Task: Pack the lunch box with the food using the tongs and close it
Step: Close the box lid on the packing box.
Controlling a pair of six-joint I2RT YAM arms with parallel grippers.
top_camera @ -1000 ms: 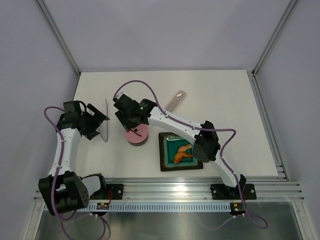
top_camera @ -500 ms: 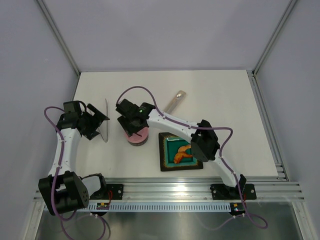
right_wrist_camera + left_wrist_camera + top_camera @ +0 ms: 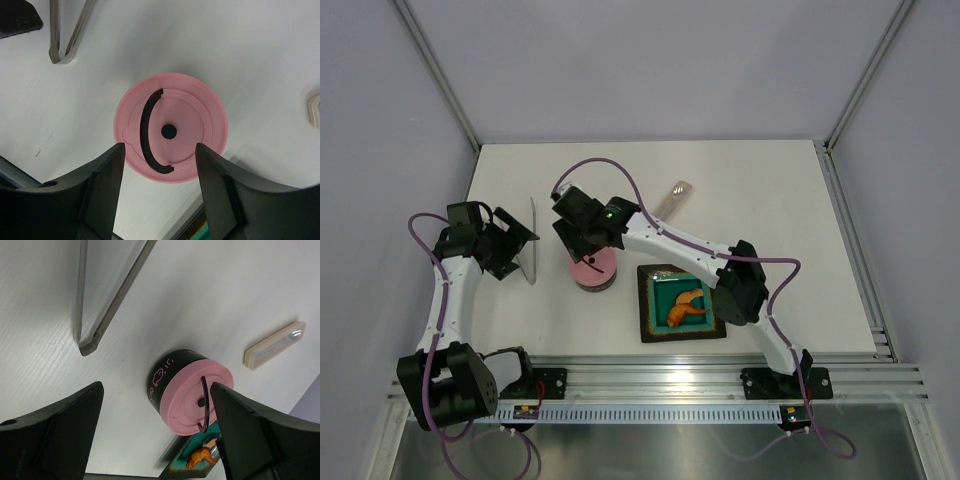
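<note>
The lunch box stands mid-table as a small round tin with a dark side, and its pink lid with the black handle sits on top. My right gripper hovers just above it. It is open, with a finger on each side of the lid and nothing held. The slim tongs lie on the table to the left, their joined end showing in both wrist views. My left gripper is beside the tongs, wide open and empty. Orange food lies on the teal plate.
The square teal plate with a dark rim sits right of the lunch box, near the front. A short flat silvery utensil lies at the back, right of centre. Side walls enclose the table, and a rail runs along its near edge.
The right gripper dipped toward the pink lid, then drew back up a little, its jaws slightly wider. The left arm, tongs and lunch box have stayed put.
</note>
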